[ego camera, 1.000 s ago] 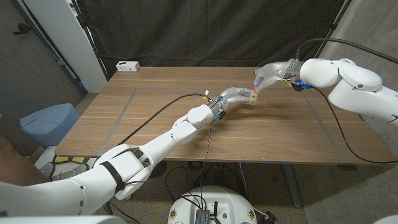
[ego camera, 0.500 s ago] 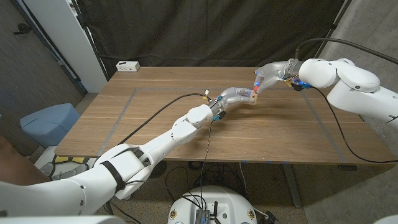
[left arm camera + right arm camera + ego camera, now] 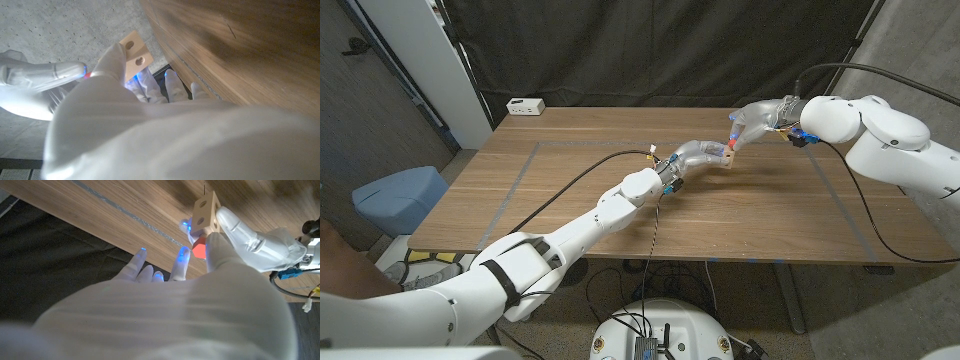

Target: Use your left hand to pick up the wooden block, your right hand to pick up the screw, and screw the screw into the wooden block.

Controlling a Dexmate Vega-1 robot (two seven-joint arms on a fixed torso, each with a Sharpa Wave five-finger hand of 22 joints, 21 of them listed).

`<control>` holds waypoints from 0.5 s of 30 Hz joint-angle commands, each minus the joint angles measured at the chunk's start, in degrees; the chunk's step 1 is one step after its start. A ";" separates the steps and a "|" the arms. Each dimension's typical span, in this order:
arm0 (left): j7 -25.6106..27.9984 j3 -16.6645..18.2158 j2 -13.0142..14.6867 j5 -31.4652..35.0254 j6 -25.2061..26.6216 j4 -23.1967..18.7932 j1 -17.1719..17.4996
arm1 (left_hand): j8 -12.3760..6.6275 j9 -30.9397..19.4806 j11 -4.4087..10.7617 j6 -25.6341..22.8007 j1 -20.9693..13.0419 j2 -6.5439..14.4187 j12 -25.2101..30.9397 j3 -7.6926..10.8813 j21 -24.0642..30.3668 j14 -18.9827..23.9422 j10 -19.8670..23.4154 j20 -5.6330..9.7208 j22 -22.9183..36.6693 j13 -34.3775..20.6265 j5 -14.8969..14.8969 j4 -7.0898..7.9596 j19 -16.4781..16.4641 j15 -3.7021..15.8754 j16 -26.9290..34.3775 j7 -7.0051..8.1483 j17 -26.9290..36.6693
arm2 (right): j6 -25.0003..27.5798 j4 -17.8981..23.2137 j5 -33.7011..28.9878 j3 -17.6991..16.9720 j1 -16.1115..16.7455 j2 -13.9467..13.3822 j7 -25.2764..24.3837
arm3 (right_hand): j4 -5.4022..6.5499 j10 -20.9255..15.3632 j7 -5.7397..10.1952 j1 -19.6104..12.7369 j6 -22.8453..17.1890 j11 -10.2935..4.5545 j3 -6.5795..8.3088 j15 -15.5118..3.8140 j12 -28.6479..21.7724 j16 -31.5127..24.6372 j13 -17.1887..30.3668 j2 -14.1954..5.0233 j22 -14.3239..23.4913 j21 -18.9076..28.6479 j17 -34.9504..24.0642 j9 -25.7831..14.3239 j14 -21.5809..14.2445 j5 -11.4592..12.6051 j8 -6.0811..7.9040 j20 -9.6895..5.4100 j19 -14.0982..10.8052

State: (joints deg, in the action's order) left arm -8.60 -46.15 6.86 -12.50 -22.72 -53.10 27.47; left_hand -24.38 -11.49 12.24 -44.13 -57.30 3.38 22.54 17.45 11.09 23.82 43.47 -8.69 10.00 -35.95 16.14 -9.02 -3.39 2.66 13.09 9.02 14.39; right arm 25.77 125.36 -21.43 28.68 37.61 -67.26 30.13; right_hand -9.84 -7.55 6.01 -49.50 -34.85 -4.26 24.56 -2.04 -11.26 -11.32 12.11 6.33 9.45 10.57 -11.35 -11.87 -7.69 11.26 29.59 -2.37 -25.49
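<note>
Wooden block (image 3: 727, 154) held in my left hand (image 3: 700, 155) above worktop (image 3: 570, 170), 2 holes visible. Screw (image 3: 199, 248), red head, pinched in my right hand (image 3: 752, 122) at block. No shift since 1 second ago; threading likely underway.

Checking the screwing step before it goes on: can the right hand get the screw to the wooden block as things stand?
Probably yes. The left hand holds the wooden block up off the table, holes exposed, and the right hand pinches the red-headed screw right beside it; nothing lies between them.
</note>
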 commanded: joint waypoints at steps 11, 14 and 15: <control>0.62 -0.27 0.26 0.42 1.07 -1.41 0.50 | -0.24 -0.93 0.02 -2.75 0.72 1.36 0.49 0.91 0.37 0.57 0.44 -0.37 0.31 -0.35 0.52 0.39 -0.33 4.48 -0.25 0.68 0.14 | -0.37 0.40 0.99 -2.01 2.70 -0.95 -2.69 | 0.28 -1.35 -0.33 -0.94 -2.93 -0.28 1.02 -2.64 -0.71 -0.78 0.22 -0.18 0.14 0.45 -0.29 -0.27 -1.00 -0.29 1.26 -1.67 -1.11; 0.63 -0.31 0.19 0.41 1.15 -1.47 0.53 | -0.22 -0.94 0.03 -2.70 0.73 1.39 0.49 0.94 0.36 0.58 0.46 -0.37 0.31 -0.34 0.54 0.40 -0.32 4.47 -0.26 0.66 0.14 | -0.45 0.48 1.49 -2.42 3.12 -1.17 -3.10 | 0.36 -1.71 -0.40 -0.94 -3.42 -0.38 1.06 -2.70 -0.81 -0.85 0.22 -0.25 0.14 0.45 -0.33 -0.30 -1.14 -0.33 1.47 -1.77 -1.18; 0.63 -0.31 0.19 0.41 1.16 -1.48 0.53 | -0.21 -0.94 0.03 -2.67 0.72 1.39 0.50 0.93 0.36 0.56 0.47 -0.38 0.31 -0.34 0.54 0.40 -0.32 4.49 -0.26 0.70 0.15 | -0.46 0.48 1.51 -2.41 3.11 -1.18 -3.11 | 0.36 -1.73 -0.38 -0.98 -3.55 -0.37 1.07 -2.77 -0.80 -0.88 0.22 -0.25 0.14 0.47 -0.33 -0.30 -1.22 -0.34 1.53 -1.78 -1.25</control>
State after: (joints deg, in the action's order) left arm -8.13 -46.32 7.11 -12.20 -21.88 -54.23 27.86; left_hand -24.38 -11.49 12.14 -44.13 -57.36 3.42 22.55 17.45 11.09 23.82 43.53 -8.69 10.00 -35.99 16.34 -9.02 -3.39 2.66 13.09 9.02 14.39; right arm 25.40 125.41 -20.84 27.28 39.47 -67.77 28.17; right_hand -9.64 -8.83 5.54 -50.25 -37.78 -4.61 25.23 -2.05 -11.67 -11.75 12.11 6.48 9.45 10.86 -11.54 -11.87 -8.30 11.01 30.75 -2.47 -26.03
